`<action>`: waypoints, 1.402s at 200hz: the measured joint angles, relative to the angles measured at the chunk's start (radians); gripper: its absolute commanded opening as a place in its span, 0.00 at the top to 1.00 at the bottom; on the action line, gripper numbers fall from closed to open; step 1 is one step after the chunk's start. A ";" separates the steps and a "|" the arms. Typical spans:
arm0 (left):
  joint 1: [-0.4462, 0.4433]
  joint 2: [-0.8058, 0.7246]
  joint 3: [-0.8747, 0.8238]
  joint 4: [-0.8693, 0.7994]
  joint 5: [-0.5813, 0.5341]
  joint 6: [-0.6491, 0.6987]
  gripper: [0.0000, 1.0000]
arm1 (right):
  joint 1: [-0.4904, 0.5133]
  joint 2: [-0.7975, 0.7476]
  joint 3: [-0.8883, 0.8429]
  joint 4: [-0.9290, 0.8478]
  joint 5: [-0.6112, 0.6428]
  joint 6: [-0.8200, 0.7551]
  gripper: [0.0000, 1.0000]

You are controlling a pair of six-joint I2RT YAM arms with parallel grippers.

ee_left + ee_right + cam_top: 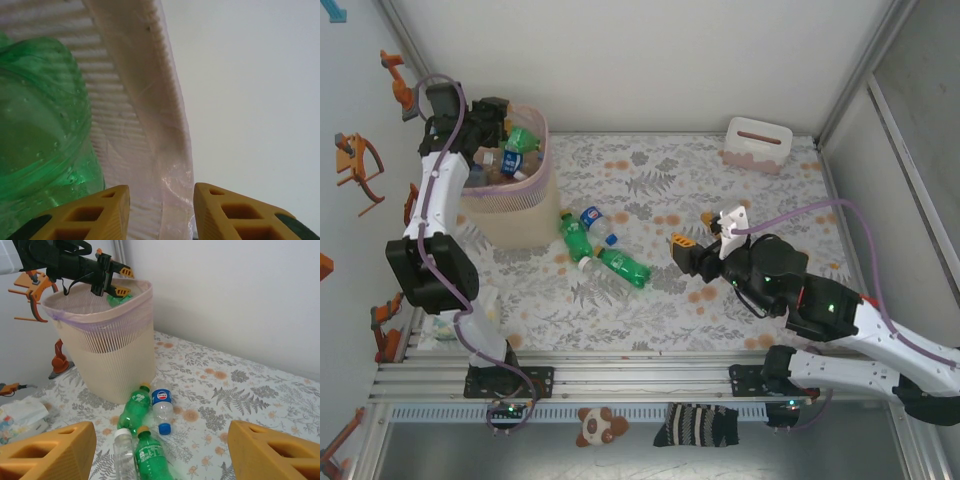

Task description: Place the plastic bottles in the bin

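The bin (515, 215) stands at the table's back left, a beige ribbed basket with a pink liner over its rim (95, 320). Several plastic bottles lie inside, a green one (523, 138) on top. My left gripper (503, 128) hangs over the bin's mouth, its jaws a little apart and empty (161, 210); the green bottle (40, 125) sits right of them. On the table by the bin lie two green bottles (134, 407) (150, 455), a blue-labelled one (162, 405) and a clear white-capped one (122, 450). My right gripper (693, 230) is open, facing them from the right.
A white box with a slot (757, 145) sits at the back right. Orange fixtures (355, 160) hang on the left wall. A crumpled packet (20, 417) lies at the left edge. A plush toy (600, 425) and a striped sock (697, 425) lie in front of the rail.
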 measured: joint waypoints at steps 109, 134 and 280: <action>-0.019 -0.222 -0.008 -0.056 0.111 0.244 0.54 | 0.000 0.077 0.064 -0.026 0.004 -0.008 0.30; -0.039 -0.336 -0.101 -0.070 0.134 0.334 0.51 | -0.003 0.148 0.108 -0.068 0.001 -0.012 0.30; -0.037 -0.711 -0.500 -0.241 0.126 0.576 0.46 | -0.113 0.765 0.350 -0.286 -0.391 0.061 0.43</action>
